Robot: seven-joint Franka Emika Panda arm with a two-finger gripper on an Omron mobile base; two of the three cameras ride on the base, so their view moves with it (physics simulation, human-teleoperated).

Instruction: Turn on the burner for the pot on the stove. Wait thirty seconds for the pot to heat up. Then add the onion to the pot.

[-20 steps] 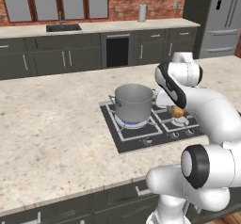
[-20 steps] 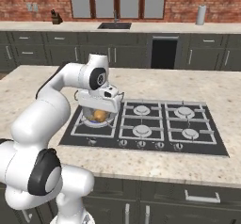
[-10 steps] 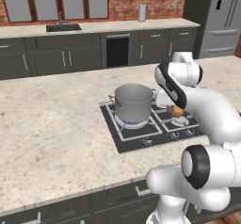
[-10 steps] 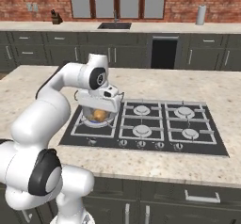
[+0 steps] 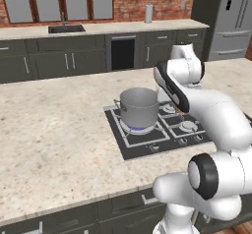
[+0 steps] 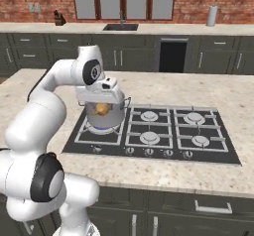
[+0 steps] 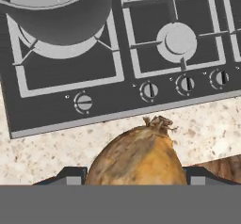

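Beside the tall grey steel stockpot (image 6: 105, 115), your half-open gripper (image 7: 134, 180) clamps the golden-brown round onion (image 7: 139, 156): final step, carry it over the rim and release.

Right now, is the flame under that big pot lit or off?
Lit. A blue glow shows at the burner under the pot, seen from both sides of the stove.

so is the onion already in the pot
No, the onion sits in the hand, above the counter edge in front of the stove knobs, with the pot farther off.
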